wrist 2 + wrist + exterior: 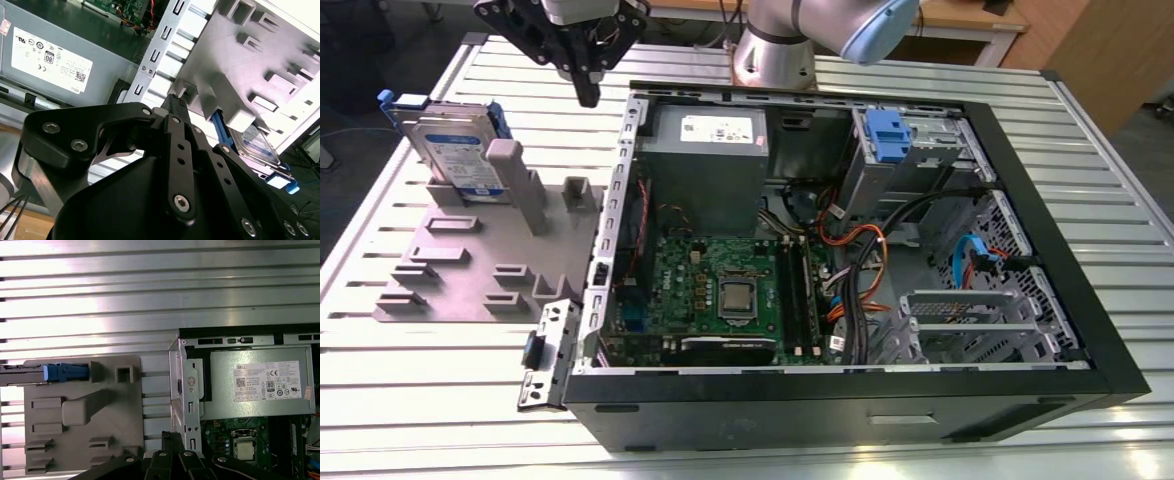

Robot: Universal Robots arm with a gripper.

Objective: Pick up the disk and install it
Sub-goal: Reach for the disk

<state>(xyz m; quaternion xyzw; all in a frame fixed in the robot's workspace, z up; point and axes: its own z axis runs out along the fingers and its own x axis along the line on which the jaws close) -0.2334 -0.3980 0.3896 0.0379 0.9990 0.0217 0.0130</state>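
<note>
I am reading the gripper [591,95] as clenched on nothing, its black fingers meeting at the tips in both wrist views [175,97] [172,436]. It is hanging above the strip between the open computer case [1067,250] and the grey fixture plate [467,270], close over the case's perforated metal edge [187,390]. The disk [460,150] is standing upright in a slot at the far corner of that plate, well apart from the fingers and to the exterior view's left of them, with open air between. Raised grey blocks are dotting the plate around it, the tallest [507,170] just beside the disk. Inside the case, the power supply [707,150] is sitting against the far wall, with the motherboard [720,290] in front of it and a blue clip [887,135] in the drive bay. Everything is resting on a slatted aluminium table [440,400], with wooden furniture [1094,50] behind. The exterior view is giving me the disk's label face; the first wrist view is giving me it edge-on [20,369] with its blue rail [65,372], and the second wrist view is catching it behind the plate [255,145].
</note>
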